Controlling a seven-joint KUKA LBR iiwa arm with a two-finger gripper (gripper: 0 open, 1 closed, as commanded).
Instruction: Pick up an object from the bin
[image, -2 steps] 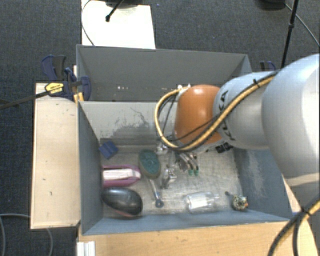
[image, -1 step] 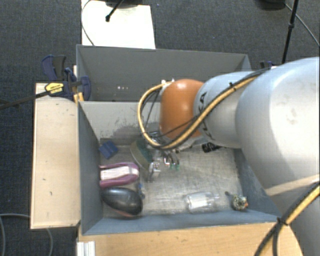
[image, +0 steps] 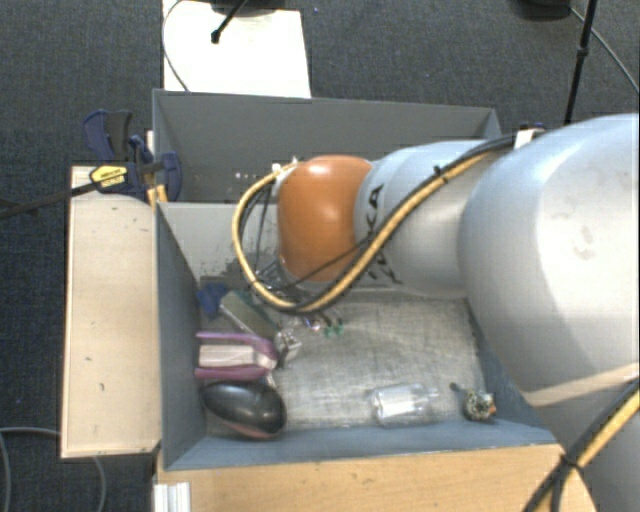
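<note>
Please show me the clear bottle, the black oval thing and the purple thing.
Clear bottle (image: 405, 403): camera view, mid body.
Black oval thing (image: 243, 408): camera view, top side.
Purple thing (image: 232, 353): camera view, pale middle.

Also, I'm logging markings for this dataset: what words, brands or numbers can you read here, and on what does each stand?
"KA": black letters running along the silver arm link, beside the orange cover; the letters after them are crossed by the cable and cannot be read.
Purple and white packet: any print is too blurred to read.
Clear bottle: no readable label.
</note>
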